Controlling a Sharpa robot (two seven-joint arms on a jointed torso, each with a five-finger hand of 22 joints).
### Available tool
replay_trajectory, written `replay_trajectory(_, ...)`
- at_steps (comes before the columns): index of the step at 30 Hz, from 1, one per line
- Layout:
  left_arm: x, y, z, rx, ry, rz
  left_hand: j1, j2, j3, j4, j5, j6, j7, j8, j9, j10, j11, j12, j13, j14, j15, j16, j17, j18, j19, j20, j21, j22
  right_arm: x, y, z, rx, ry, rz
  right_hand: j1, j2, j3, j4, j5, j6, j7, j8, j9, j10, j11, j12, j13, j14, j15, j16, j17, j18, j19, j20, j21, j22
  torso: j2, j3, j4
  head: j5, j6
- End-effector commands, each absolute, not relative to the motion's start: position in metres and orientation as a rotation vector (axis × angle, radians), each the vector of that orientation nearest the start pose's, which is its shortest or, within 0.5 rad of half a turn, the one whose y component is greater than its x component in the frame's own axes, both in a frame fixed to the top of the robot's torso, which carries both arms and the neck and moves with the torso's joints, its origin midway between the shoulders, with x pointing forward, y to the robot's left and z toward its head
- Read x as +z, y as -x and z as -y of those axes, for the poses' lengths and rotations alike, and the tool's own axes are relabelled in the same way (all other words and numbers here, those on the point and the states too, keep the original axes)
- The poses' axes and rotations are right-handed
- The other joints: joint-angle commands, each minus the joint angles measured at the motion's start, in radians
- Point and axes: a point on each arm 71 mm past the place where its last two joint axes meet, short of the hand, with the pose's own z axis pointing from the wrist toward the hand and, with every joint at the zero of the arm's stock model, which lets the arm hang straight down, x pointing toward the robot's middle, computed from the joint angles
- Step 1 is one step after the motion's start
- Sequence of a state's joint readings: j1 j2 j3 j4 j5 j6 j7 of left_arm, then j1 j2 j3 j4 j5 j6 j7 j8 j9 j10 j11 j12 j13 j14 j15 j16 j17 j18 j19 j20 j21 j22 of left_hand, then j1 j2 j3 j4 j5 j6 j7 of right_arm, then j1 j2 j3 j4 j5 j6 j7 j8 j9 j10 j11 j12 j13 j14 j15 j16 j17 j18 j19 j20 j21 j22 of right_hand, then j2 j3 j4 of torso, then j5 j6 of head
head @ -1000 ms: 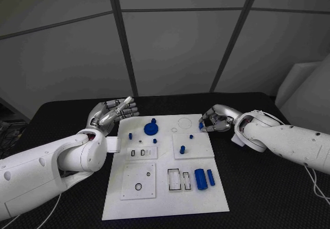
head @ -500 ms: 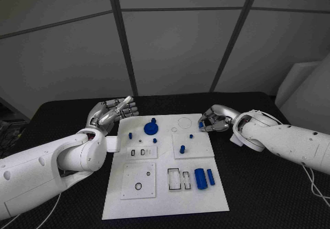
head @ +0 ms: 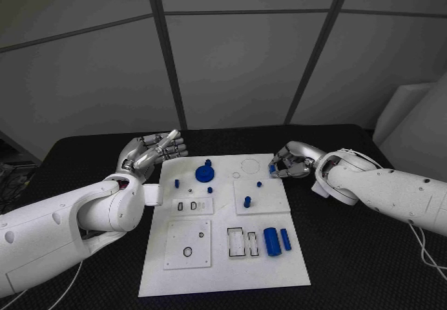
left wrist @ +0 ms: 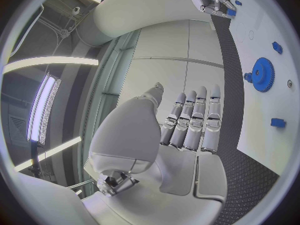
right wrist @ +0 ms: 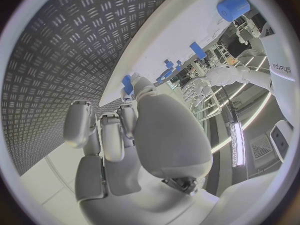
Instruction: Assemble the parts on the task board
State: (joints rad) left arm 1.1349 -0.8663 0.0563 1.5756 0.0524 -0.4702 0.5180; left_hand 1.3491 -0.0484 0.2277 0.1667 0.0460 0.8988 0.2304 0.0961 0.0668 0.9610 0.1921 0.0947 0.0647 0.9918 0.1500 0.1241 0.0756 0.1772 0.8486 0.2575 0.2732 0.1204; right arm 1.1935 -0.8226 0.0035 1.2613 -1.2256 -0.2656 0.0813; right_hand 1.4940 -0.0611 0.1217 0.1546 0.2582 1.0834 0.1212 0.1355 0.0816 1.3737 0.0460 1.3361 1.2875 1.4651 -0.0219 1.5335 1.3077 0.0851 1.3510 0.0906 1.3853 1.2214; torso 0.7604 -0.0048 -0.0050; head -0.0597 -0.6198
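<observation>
The white task board lies mid-table. On it are a blue gear, several small blue pegs such as one upright peg, and a blue cylinder beside a thin blue bar. My right hand sits at the board's far right edge, fingers curled, pinching a small blue part. My left hand hovers off the board's far left corner, fingers straight and spread, holding nothing.
The board has inset plates with two rectangular slots and a small ring hole. The black textured table surrounds the board. A white foam block stands at the far right.
The right hand has closed slightly. The left hand and the parts on the board have stayed where they were.
</observation>
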Motion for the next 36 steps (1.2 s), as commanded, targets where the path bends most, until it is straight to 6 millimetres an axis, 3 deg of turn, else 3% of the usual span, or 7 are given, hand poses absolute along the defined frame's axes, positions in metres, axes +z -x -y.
replay_trajectory(1, -0.163, -0.485, -0.219, -1.53, 1.16, -1.176, -0.004, 0.01, 0.0, -0.011, 0.003, 0.01, 0.011, -0.008, -0.001, 0.006, 0.002, -0.008, -0.001, 0.008, 0.003, -0.008, -0.002, 0.006, 0.007, 0.003, -0.008, -0.003, -0.184, -0.53, 0.264, 0.676, -0.066, -1.645, 0.004, 0.016, 0.012, 0.0, -0.002, 0.004, 0.0, 0.003, 0.001, -0.005, -0.007, -0.002, -0.007, 0.089, -0.006, 0.004, 0.188, -0.011, 0.003, -0.006, 0.002, 0.001, 0.0, 0.0021, -0.0025, 0.004, 0.002)
replay_trajectory(12, -0.163, -0.485, -0.22, -1.527, 1.161, -1.175, -0.004, 0.01, 0.0, -0.011, 0.003, 0.01, 0.011, -0.008, -0.001, 0.006, 0.002, -0.008, -0.001, 0.008, 0.003, -0.008, -0.002, 0.006, 0.007, 0.003, -0.008, -0.003, -0.171, -0.51, 0.238, 0.719, -0.068, -1.613, 0.006, 0.022, 0.021, -0.001, -0.003, 0.004, 0.0, 0.004, 0.0, -0.004, -0.007, -0.002, -0.006, 0.089, -0.007, 0.005, 0.19, -0.013, 0.011, -0.007, 0.009, 0.014, -0.007, -0.0027, -0.0043, 0.009, -0.001)
replay_trajectory(24, -0.165, -0.489, -0.218, -1.528, 1.164, -1.178, -0.004, 0.01, 0.0, -0.011, 0.003, 0.01, 0.011, -0.008, -0.001, 0.006, 0.002, -0.008, -0.001, 0.008, 0.003, -0.008, -0.002, 0.006, 0.007, 0.003, -0.008, -0.003, -0.158, -0.486, 0.145, 0.804, 0.002, -1.625, 0.002, 0.023, 0.03, -0.001, 0.004, 0.01, -0.003, 0.008, 0.0, -0.008, -0.01, -0.014, -0.018, 0.088, -0.009, 0.002, 0.184, -0.014, 0.014, -0.009, 0.011, 0.017, -0.014, -0.0063, -0.0045, 0.032, -0.013)
replay_trajectory(30, -0.167, -0.492, -0.217, -1.525, 1.165, -1.177, -0.004, 0.01, 0.0, -0.011, 0.003, 0.01, 0.012, -0.009, -0.001, 0.006, 0.002, -0.009, -0.001, 0.008, 0.003, -0.009, -0.003, 0.006, 0.007, 0.003, -0.008, -0.004, -0.162, -0.477, 0.099, 0.818, 0.069, -1.656, -0.001, 0.021, 0.031, 0.0, 0.005, 0.011, -0.003, 0.008, 0.0, -0.008, -0.01, -0.014, -0.018, 0.087, -0.01, 0.002, 0.183, -0.014, 0.015, -0.01, 0.012, 0.019, -0.017, -0.0111, 0.0029, 0.037, -0.021)
replay_trajectory(33, -0.167, -0.492, -0.217, -1.525, 1.165, -1.177, -0.004, 0.01, 0.0, -0.011, 0.003, 0.01, 0.012, -0.009, -0.001, 0.006, 0.002, -0.009, -0.001, 0.008, 0.003, -0.009, -0.003, 0.006, 0.007, 0.003, -0.008, -0.004, -0.169, -0.473, 0.085, 0.809, 0.097, -1.676, -0.003, 0.02, 0.032, 0.0, 0.006, 0.011, -0.003, 0.008, 0.0, -0.008, -0.01, -0.015, -0.019, 0.087, -0.01, 0.001, 0.182, -0.014, 0.015, -0.01, 0.011, 0.018, -0.016, -0.0111, 0.0043, 0.044, -0.026)
replay_trajectory(36, -0.167, -0.493, -0.217, -1.525, 1.165, -1.177, -0.004, 0.01, 0.0, -0.011, 0.003, 0.01, 0.012, -0.009, -0.001, 0.006, 0.002, -0.009, -0.001, 0.008, 0.003, -0.009, -0.003, 0.006, 0.007, 0.003, -0.008, -0.004, -0.176, -0.47, 0.072, 0.787, 0.127, -1.692, -0.007, 0.018, 0.032, 0.002, 0.007, 0.01, -0.003, 0.008, -0.001, -0.009, -0.01, -0.019, -0.022, 0.087, -0.01, 0.0, 0.18, -0.014, 0.014, -0.01, 0.011, 0.017, -0.015, -0.0089, 0.0008, 0.046, -0.022)
